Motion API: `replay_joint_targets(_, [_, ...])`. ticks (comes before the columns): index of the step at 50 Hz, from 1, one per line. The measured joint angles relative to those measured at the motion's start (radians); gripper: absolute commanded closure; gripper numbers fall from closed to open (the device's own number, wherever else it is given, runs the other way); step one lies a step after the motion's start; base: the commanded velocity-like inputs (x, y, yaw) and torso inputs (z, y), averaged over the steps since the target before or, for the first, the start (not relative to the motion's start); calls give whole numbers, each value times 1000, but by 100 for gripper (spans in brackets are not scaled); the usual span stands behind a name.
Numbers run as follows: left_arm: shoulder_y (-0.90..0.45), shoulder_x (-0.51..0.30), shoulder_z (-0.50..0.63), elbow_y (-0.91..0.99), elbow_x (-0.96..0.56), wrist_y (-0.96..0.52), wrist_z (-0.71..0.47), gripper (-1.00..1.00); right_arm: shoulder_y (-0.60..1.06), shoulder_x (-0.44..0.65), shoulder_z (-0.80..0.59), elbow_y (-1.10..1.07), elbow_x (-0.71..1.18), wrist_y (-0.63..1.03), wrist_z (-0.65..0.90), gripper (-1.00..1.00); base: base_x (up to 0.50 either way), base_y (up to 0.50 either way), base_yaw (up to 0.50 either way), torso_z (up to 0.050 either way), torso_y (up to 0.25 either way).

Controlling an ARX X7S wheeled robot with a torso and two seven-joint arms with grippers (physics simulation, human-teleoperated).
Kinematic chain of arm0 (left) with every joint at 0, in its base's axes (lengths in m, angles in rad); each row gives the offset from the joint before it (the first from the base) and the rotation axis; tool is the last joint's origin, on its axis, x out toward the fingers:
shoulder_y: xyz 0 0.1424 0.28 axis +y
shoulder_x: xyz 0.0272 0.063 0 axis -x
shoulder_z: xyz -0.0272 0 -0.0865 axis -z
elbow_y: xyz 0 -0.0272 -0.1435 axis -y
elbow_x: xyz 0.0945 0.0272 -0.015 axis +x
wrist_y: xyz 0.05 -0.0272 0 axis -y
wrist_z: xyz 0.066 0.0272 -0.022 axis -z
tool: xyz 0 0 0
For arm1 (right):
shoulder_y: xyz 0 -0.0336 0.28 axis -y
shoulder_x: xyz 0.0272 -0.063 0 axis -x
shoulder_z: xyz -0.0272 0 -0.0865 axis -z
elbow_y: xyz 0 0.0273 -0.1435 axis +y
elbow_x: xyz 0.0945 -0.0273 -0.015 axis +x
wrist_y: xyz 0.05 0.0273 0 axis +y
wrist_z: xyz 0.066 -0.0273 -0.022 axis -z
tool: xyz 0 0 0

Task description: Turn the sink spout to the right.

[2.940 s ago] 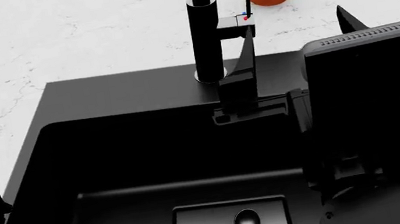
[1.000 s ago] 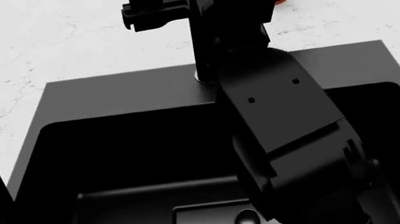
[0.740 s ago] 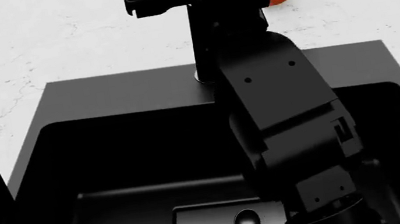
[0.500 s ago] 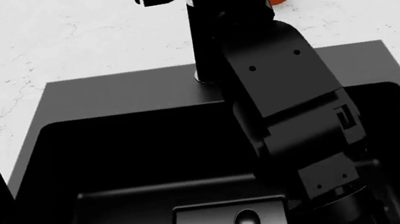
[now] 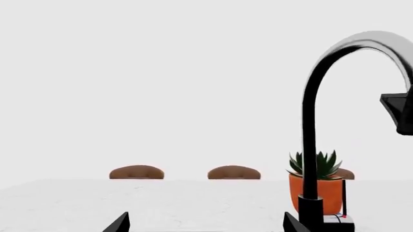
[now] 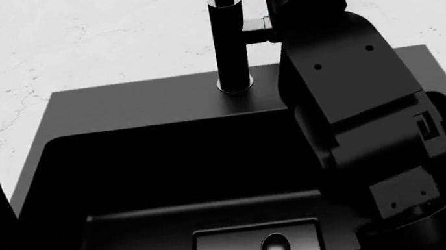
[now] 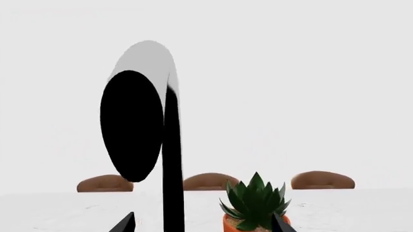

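black sink, black spout, orange pot, white marbled counter

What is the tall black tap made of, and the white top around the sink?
The sink spout looks like metal with a matte black coating: smooth, slim tube, only soft grey sheen on its arch. The countertop looks like polished white marble or an imitation, given its faint grey veins. It is a render, so both are guesses.

White marble counter, potted succulent
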State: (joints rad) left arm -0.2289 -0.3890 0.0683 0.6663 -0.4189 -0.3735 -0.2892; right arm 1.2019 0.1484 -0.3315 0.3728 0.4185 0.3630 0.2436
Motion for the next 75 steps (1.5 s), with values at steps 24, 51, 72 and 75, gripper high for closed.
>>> replay_joint_targets(24, [0, -9, 12, -3, -5, -1, 0, -100, -34, 83, 12, -137, 13, 94, 62, -100, 0, 0, 0, 0, 0])
replay_joint_targets(51, [-4, -17, 24, -3, -10, -3, -4, -100, -66, 182, 37, -287, 30, 213, 127, -100, 0, 0, 0, 0, 0])
replay_joint_targets(72, [-4, -24, 32, -3, -13, -3, -6, -100, -129, 240, 64, -399, 52, 275, 171, -100, 0, 0, 0, 0, 0])
replay_joint_targets(75, [-3, -25, 33, -3, -12, -2, -6, -100, -132, 246, 68, -407, 54, 280, 174, -100, 0, 0, 0, 0, 0])
